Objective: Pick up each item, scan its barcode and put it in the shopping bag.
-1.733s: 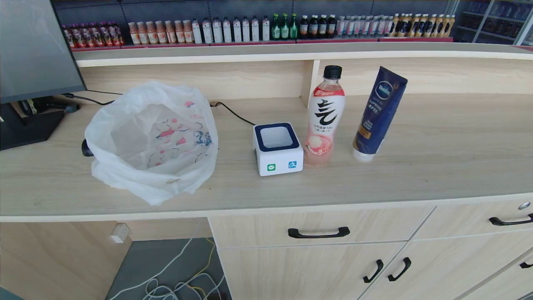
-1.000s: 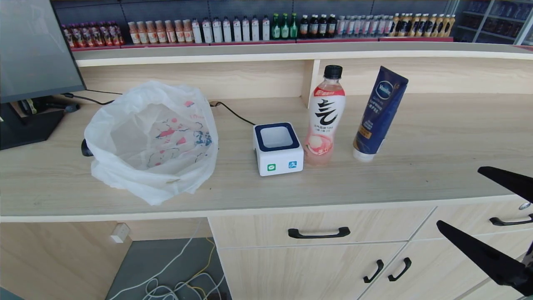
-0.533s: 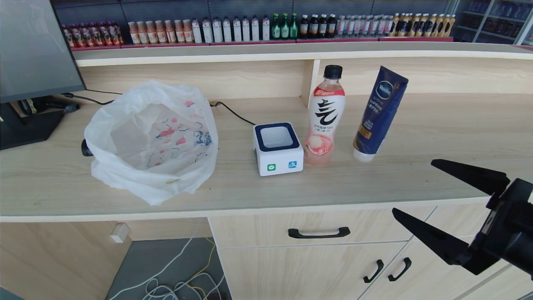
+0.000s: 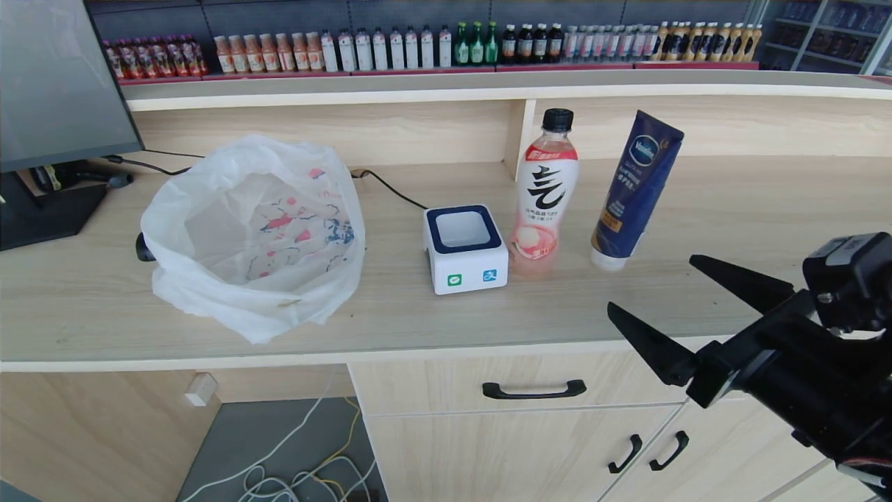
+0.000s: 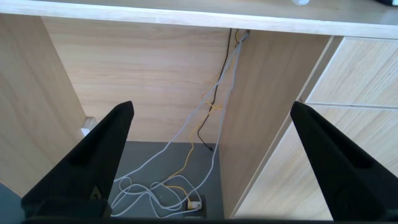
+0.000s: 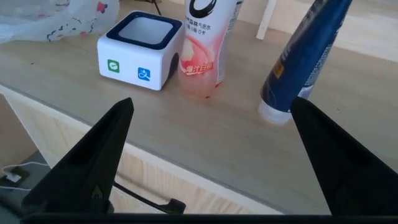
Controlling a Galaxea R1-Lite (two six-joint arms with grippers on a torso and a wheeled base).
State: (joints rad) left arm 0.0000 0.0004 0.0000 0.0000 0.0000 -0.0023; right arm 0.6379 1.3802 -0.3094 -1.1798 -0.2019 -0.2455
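On the wooden counter (image 4: 752,209) stand a pink drink bottle (image 4: 543,195) and, to its right, a dark blue tube (image 4: 634,188) on its white cap. A white scanner box (image 4: 463,247) with a blue-rimmed top sits just left of the bottle. Further left, the white shopping bag (image 4: 254,233) gapes open. My right gripper (image 4: 650,283) hangs open over the counter's front edge, apart from the tube and nearer than it. In the right wrist view the bottle (image 6: 208,43), tube (image 6: 305,56) and scanner (image 6: 140,53) lie beyond the open gripper (image 6: 212,102). My left gripper (image 5: 211,109) is open in front of the counter.
A monitor (image 4: 63,77) stands at the counter's far left. A raised shelf ledge (image 4: 446,87) runs behind the items. Drawers with black handles (image 4: 533,389) sit under the counter's edge. Loose cables (image 5: 180,180) lie on the floor in the open bay.
My right gripper has come into view from the lower right and moved forward and leftward to the counter's front edge. The items, the scanner and the bag have not moved.
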